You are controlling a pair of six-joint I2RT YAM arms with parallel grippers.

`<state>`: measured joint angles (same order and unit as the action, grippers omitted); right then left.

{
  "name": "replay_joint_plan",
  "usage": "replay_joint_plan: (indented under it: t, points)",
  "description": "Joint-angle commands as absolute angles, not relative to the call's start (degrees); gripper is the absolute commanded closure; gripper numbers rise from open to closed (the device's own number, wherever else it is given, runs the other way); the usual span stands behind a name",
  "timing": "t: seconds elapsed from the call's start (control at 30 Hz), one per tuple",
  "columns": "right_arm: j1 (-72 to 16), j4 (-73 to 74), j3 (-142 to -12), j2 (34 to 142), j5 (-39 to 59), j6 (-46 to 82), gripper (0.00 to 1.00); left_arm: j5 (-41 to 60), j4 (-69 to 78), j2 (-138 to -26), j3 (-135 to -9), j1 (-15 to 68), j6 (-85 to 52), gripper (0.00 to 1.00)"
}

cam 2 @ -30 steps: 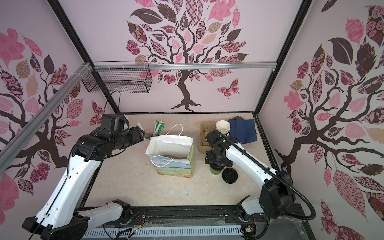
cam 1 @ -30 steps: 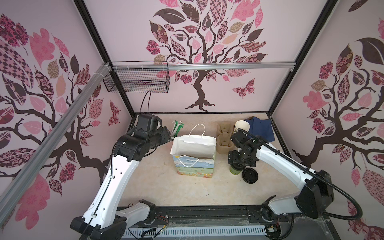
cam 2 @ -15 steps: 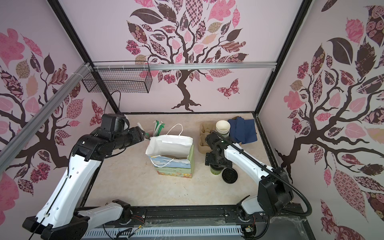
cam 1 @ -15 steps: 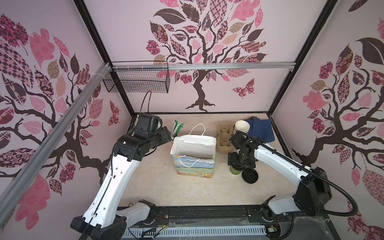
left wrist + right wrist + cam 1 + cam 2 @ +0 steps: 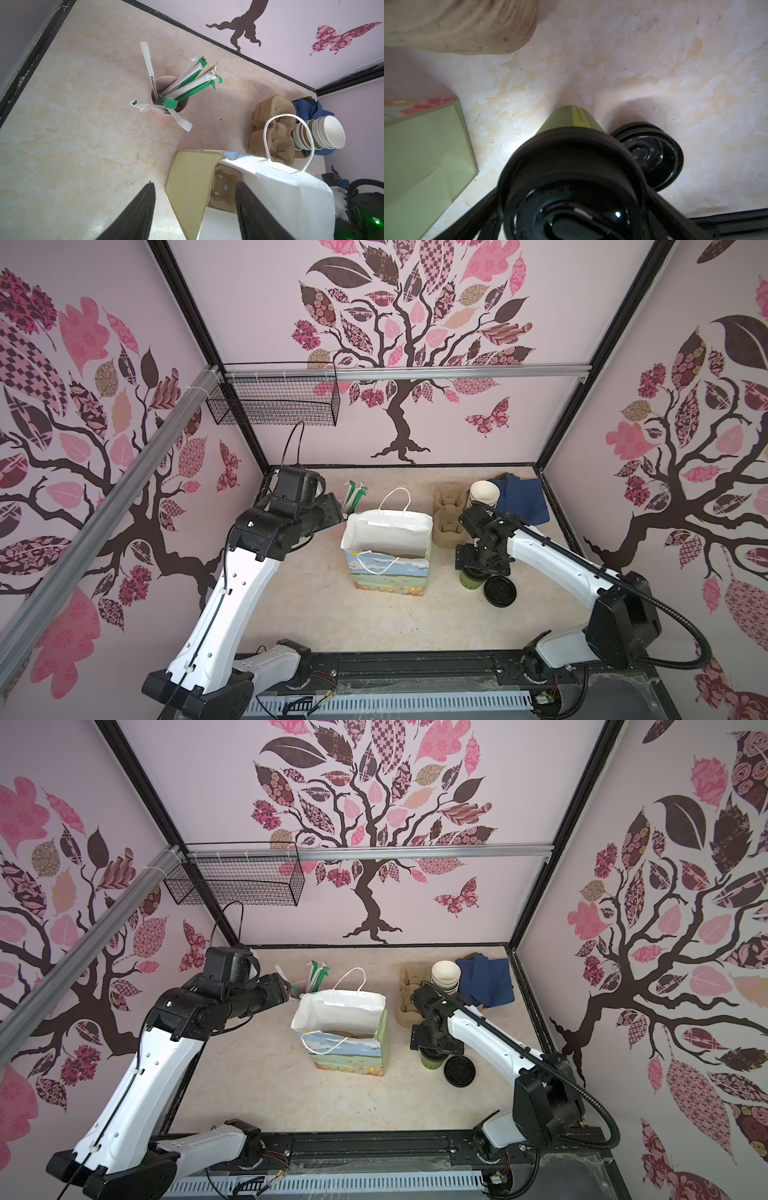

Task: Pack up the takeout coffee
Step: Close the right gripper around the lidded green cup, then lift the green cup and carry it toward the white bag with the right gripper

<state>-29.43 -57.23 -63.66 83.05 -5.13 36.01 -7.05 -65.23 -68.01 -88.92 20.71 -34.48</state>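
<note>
The takeout coffee (image 5: 469, 583) (image 5: 432, 1063), a green paper cup with a black lid, stands upright to the right of the paper bag (image 5: 388, 568) (image 5: 345, 1052). My right gripper (image 5: 574, 207) is down over it. Its fingers stand wide on either side of the lid, and the green cup wall (image 5: 569, 120) shows below. I see no squeeze on the cup. My left gripper (image 5: 195, 185) (image 5: 334, 512) is open at the bag's back left corner, with nothing between its fingers.
A loose black lid (image 5: 500, 591) (image 5: 652, 153) lies touching the cup's right side. Behind are brown cup carriers (image 5: 446, 522), stacked lidless cups (image 5: 482, 493) and a blue cloth (image 5: 519, 497). A pink cup of wrapped straws (image 5: 166, 99) stands back left. A carrier (image 5: 224, 187) lies inside the bag.
The right gripper has sunk a little further over the cup. The left arm and the bag have not moved.
</note>
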Motion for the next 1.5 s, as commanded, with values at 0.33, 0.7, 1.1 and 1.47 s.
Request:
replay_joint_plan:
  t: [0.33, 0.7, 1.1, 1.47]
  points:
    - [-28.88, -57.66, -63.81, 84.2, -5.6, 36.39, 0.02, -7.71, -65.22, -68.38, -89.45, 20.48, -33.69, 0.35]
    - [-28.67, -57.95, -64.24, 83.16, -5.26, 36.56, 0.08, -7.73, -65.35, -68.34, -89.56, 20.48, -33.82, 0.35]
    - [-28.57, -63.47, -69.35, 78.01, -7.74, 37.37, 0.1, -7.81, -65.54, -68.2, -89.65, 20.48, -33.7, 0.35]
    - [-28.56, -71.74, -87.53, 73.45, -7.84, 29.52, 0.13, -7.15, -67.23, -67.94, -90.0, 20.48, -32.74, 0.35]
